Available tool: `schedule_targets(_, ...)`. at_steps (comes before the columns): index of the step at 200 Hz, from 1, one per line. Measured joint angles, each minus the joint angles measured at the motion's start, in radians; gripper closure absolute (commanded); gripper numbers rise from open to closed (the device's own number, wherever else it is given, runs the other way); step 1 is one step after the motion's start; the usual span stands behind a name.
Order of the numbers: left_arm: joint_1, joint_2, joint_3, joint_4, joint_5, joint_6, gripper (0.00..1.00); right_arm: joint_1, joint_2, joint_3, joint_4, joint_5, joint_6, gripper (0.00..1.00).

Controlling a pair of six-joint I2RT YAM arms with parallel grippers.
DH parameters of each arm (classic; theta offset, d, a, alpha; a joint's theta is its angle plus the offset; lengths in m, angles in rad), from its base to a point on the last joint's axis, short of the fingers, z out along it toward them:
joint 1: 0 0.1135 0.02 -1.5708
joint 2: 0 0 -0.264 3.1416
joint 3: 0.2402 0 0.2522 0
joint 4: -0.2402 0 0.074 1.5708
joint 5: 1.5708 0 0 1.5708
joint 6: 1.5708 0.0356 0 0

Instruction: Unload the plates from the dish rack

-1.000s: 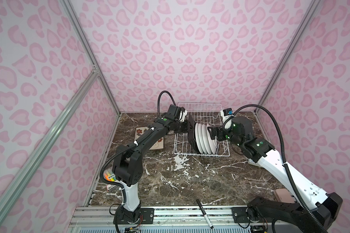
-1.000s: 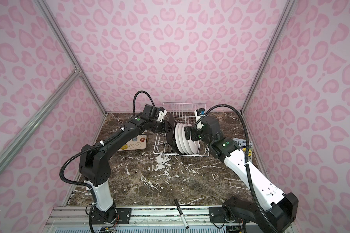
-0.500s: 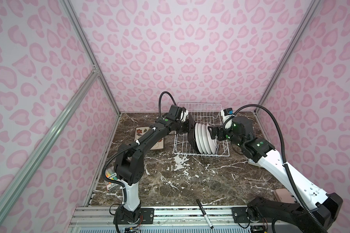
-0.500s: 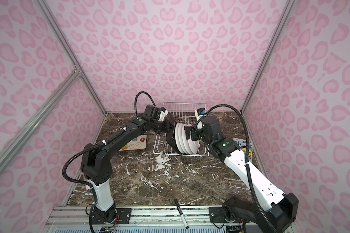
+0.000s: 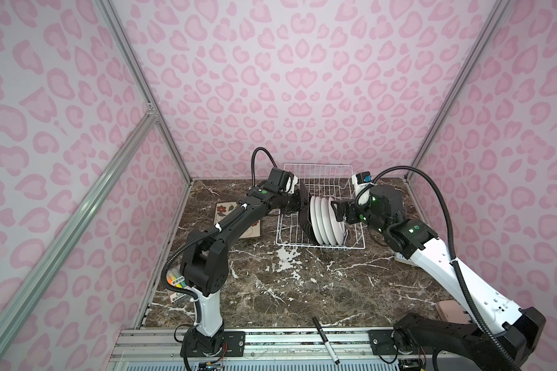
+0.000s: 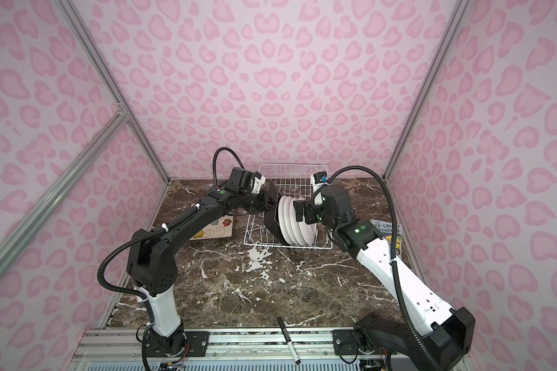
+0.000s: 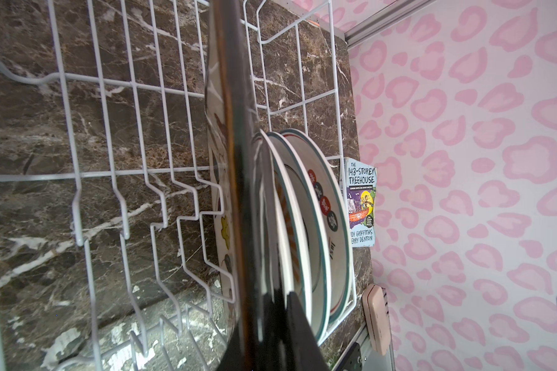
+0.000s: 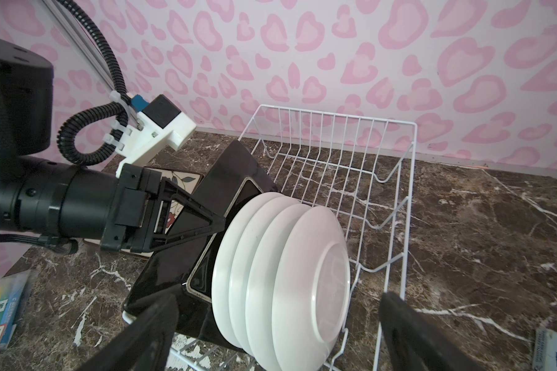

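The white wire dish rack (image 5: 318,165) (image 6: 290,165) stands at the back of the marble table. In it stand a dark-backed square plate (image 5: 304,218) (image 8: 232,180) and, just right of it, several round white plates (image 5: 327,221) (image 8: 286,257). My left gripper (image 5: 298,200) (image 7: 257,321) is shut on the square plate's upper rim (image 7: 235,128), one finger on each face. Held open and wide, my right gripper (image 5: 338,210) (image 8: 277,302) hovers just right of the round plates, touching nothing. Another flowered square plate (image 5: 221,210) (image 6: 212,229) lies flat left of the rack, partly under my left arm.
A book (image 6: 386,228) (image 7: 360,202) lies right of the rack under my right arm. A pack of highlighters (image 5: 174,279) sits at the left edge. A black pen (image 5: 325,340) lies on the front rail and a pink case (image 5: 449,310) at the front right.
My left gripper has closed on the square plate's rim after reaching slightly further in. The right arm and the plates have not moved.
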Motion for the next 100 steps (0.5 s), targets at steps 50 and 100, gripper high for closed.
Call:
schedule_targets(50,0.000,-0.043,-0.003,-0.063,-0.046,-0.025,0.96,0.000,-0.013,0.000,0.000,0.007,0.000,0.01)
schedule_targets(100,0.003,-0.083,0.013,-0.122,-0.079,-0.024,0.96,0.000,-0.013,0.000,0.002,0.007,0.000,0.01)
